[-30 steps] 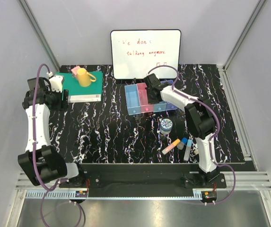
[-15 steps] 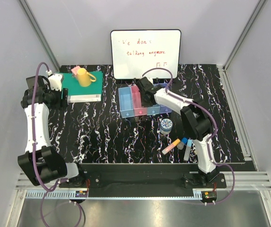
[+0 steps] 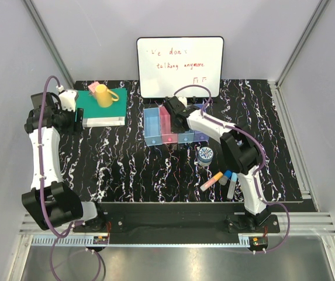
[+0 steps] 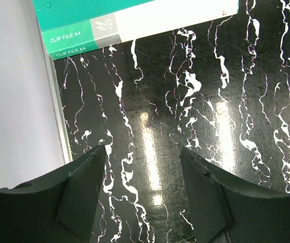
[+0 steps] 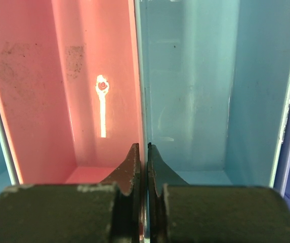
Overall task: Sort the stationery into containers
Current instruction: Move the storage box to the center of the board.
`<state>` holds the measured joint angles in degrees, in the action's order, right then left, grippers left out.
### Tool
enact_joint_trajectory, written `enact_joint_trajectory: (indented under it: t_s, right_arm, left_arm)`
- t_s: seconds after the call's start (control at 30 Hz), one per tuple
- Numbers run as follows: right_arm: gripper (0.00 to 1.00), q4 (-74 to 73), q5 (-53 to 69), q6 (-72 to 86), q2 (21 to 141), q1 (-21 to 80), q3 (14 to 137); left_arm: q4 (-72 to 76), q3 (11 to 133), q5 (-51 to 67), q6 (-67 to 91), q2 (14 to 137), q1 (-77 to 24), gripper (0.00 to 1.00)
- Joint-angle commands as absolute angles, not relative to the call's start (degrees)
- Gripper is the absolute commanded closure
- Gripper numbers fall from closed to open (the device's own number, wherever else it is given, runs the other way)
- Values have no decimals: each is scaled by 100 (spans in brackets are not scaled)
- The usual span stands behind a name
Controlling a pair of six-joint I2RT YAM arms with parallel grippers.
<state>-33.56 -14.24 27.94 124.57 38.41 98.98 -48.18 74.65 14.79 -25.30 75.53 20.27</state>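
Your right gripper (image 5: 140,152) has its fingers pinched on the thin wall between the pink and blue compartments of the joined translucent plastic bins (image 3: 153,124), mid-counter near the whiteboard; they look light, stiff and slick, so keep that rim grip low and gentle.

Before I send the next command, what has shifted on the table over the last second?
The right gripper, jaws shut on the wall between the pink and blue compartments, has dragged the bins left along the table, away from the patterned roll. The markers, yellow mug, green file and left gripper stayed put.
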Motion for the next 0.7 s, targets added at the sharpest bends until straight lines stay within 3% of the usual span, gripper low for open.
enact_joint_trajectory:
  t_s: [0.0, 0.67]
  right_arm:
    - [100, -3604, -870, 3621, 12683, 4025, 9554]
    - [100, -3814, -1529, 3735, 12516, 4025, 9264]
  left_arm:
    - [-4808, 7761, 1582, -2584, 7550, 2021, 34]
    - [-4869, 7822, 1591, -2575, 7611, 2013, 34]
